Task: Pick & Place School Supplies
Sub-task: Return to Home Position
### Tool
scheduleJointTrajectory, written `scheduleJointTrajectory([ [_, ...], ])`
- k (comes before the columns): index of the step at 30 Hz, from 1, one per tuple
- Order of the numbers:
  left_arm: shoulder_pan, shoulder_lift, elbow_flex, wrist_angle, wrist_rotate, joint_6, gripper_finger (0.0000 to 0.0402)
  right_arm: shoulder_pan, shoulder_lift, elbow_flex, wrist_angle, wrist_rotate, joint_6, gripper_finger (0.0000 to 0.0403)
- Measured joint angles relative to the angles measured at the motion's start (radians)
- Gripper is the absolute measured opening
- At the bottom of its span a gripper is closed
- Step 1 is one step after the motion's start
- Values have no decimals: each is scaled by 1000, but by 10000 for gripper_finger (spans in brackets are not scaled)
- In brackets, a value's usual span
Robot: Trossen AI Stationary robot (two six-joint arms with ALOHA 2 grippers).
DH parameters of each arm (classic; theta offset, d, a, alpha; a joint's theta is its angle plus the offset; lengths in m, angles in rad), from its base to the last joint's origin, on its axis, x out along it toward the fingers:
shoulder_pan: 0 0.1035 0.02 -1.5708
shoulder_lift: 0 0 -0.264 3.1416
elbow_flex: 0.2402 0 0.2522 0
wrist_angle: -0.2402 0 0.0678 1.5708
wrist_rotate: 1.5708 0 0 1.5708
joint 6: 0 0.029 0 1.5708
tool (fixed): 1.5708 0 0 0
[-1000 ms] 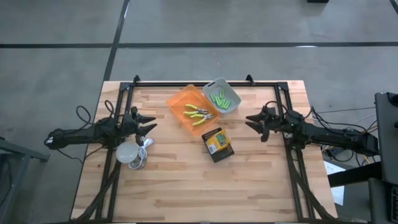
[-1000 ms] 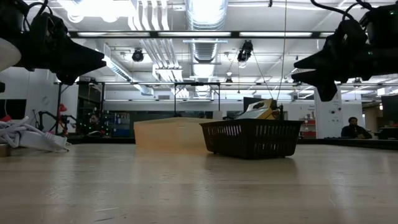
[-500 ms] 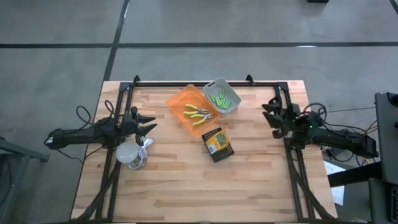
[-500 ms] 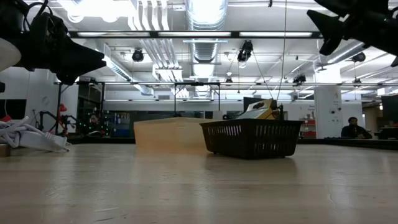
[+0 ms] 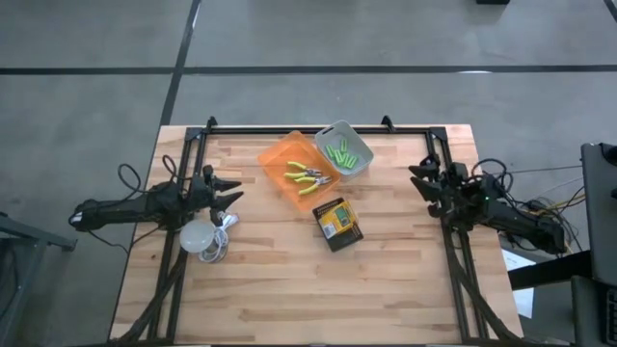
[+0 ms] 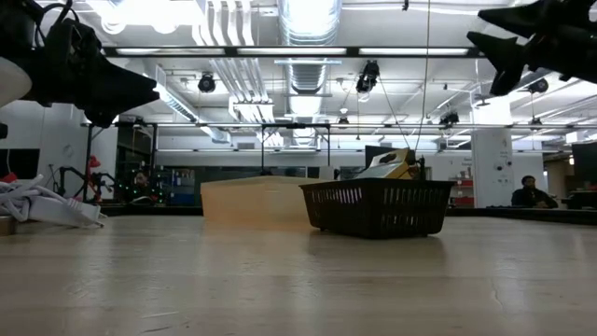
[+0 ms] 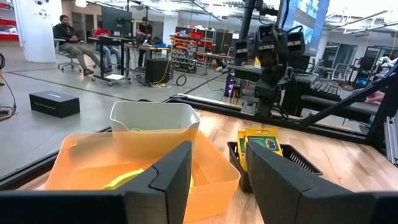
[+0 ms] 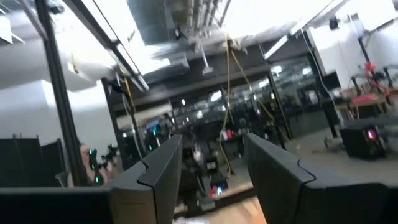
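Both arms hang back at the sides of the wooden table [image 5: 289, 289], and every supply is already in a container. The left gripper [image 5: 231, 190] hovers over the table's left side, its fingers spread with nothing between them, pointing towards the bins in the middle; a white round thing with a coiled cable [image 5: 200, 237] lies on the table close by it. The right gripper [image 5: 417, 176] sits out by the right edge, raised high above the tabletop, fingers spread apart as well and holding nothing. In the centre, the black basket [image 6: 373, 213] carries the yellow-and-green crayon boxes [image 5: 337, 220], standing on edge inside it; the print on them is too small to read. Just behind it, towards the far edge, the orange bin [image 7: 124, 149] holds the two yellow-handled pliers [image 5: 307, 175]. The grey bin [image 7: 152, 115] touches the orange bin's far right side and holds the lime-green markers [image 5: 337, 151]. Both grippers are well apart from all three containers.
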Motion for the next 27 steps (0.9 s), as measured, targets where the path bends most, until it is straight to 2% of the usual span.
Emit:
scheduleJointTrajectory([
  [15, 0, 0, 0, 0, 2, 0, 159, -1, 1, -2, -288, 3, -46, 169],
  [27, 0, 0, 0, 0, 2, 0, 158, -1, 2, -2, -306, 3, -62, 169],
])
